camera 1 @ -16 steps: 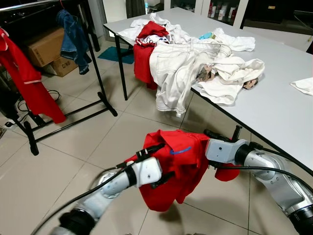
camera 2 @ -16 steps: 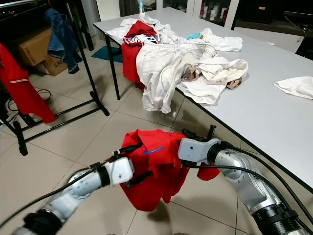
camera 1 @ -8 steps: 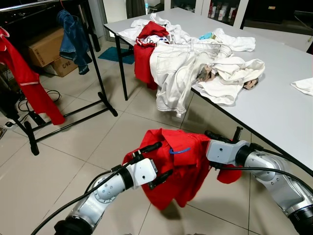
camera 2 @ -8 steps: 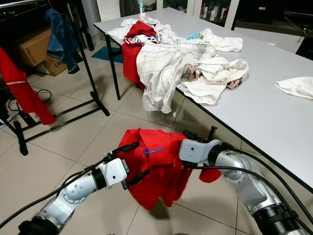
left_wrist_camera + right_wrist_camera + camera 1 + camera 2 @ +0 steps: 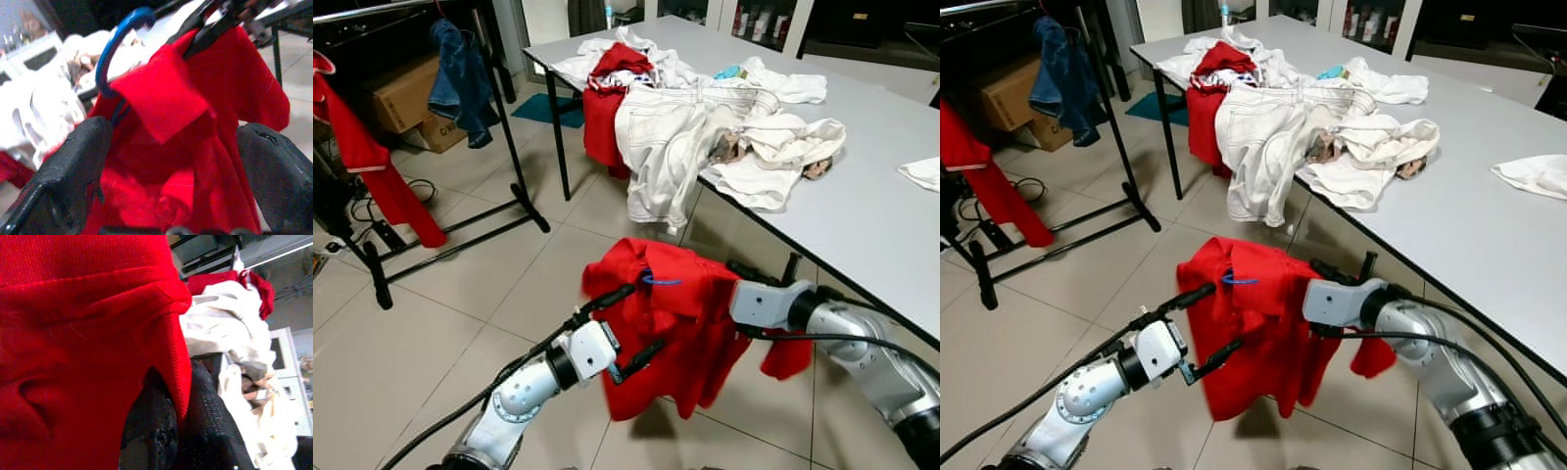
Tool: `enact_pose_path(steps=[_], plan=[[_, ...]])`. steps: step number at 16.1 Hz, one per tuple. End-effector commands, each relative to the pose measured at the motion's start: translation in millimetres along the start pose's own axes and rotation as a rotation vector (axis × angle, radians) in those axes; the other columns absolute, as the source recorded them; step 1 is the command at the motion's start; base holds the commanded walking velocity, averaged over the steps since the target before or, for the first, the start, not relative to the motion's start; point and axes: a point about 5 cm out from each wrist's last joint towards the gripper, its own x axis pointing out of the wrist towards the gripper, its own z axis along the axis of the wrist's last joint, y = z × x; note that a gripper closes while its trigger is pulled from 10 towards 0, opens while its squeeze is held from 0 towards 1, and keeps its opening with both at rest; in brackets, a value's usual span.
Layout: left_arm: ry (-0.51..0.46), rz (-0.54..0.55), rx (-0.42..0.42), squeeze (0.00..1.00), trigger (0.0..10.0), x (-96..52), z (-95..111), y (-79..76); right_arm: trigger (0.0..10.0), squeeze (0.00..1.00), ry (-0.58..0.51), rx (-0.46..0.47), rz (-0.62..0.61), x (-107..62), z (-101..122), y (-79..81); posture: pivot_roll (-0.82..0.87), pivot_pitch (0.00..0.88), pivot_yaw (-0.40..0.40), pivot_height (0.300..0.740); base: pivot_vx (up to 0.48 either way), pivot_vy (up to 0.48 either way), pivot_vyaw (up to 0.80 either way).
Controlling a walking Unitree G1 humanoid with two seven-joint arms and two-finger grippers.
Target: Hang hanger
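Lower centre of frame: red shirt on blue hanger, held over floor tiles. Left gripper spread wide beside shirt. Right gripper apparently pinching shirt's edge; view poor.

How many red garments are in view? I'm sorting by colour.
3: one on the blue hanger between both grippers, one on the rack, one in the table pile. More may be buried.
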Motion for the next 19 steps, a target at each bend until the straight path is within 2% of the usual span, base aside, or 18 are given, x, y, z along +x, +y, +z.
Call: enact_pose_path(steps=[1,6,7,9,10,13,15,17,19], plan=[[-0.016,-0.018,0.008,0.00,10.0,-1.9,2.5,1.4,0.0,0.00,-0.019,-0.023,-0.034,0.0,1.2,-10.2,-0.10,0.000,0.033,0.740,0.000,0.000,0.00],[0.004,-0.038,0.028,0.00,10.0,-12.0,-2.9,6.7,0.0,0.00,-0.039,-0.022,-0.034,2.3,1.2,-8.6,-0.09,0.000,0.037,0.740,0.000,0.000,0.00],[0.005,-0.040,0.028,0.00,10.0,-12.4,-3.6,6.6,0.0,0.00,-0.068,0.010,-0.039,2.1,3.5,-6.9,-0.09,0.000,0.038,0.740,0.000,0.000,0.00],[-0.015,-0.062,0.038,0.00,10.0,-11.4,-1.6,4.7,0.0,0.00,-0.151,0.221,-0.054,1.8,9.8,-2.9,-0.10,0.000,0.039,0.740,0.000,0.000,0.00],[-0.023,-0.067,0.044,0.00,10.0,-10.7,-0.2,4.6,0.0,0.00,-0.157,0.228,-0.048,1.7,9.9,-2.0,-0.10,0.000,0.039,0.740,0.000,0.000,0.00],[-0.094,-0.083,0.100,0.00,10.0,-4.5,15.5,14.3,0.0,0.00,-0.203,0.219,-0.002,-0.3,11.5,4.9,-0.09,0.000,0.033,0.740,0.000,0.000,0.00],[-0.170,-0.157,0.171,0.00,10.0,-0.8,34.0,25.7,0.0,0.00,-0.233,0.137,0.037,-1.2,12.0,7.2,-0.08,0.000,0.027,0.740,0.000,0.000,0.00],[-0.178,-0.222,0.189,0.00,10.0,-3.0,37.1,26.5,0.0,0.00,-0.236,0.110,0.053,-1.3,10.3,7.3,-0.08,0.000,0.027,0.740,0.000,0.000,0.00],[-0.153,-0.319,0.191,0.00,10.0,-12.9,32.4,22.6,0.0,0.00,-0.236,0.062,0.065,-1.7,6.9,4.8,-0.09,0.000,0.030,0.740,0.000,0.000,0.00]])
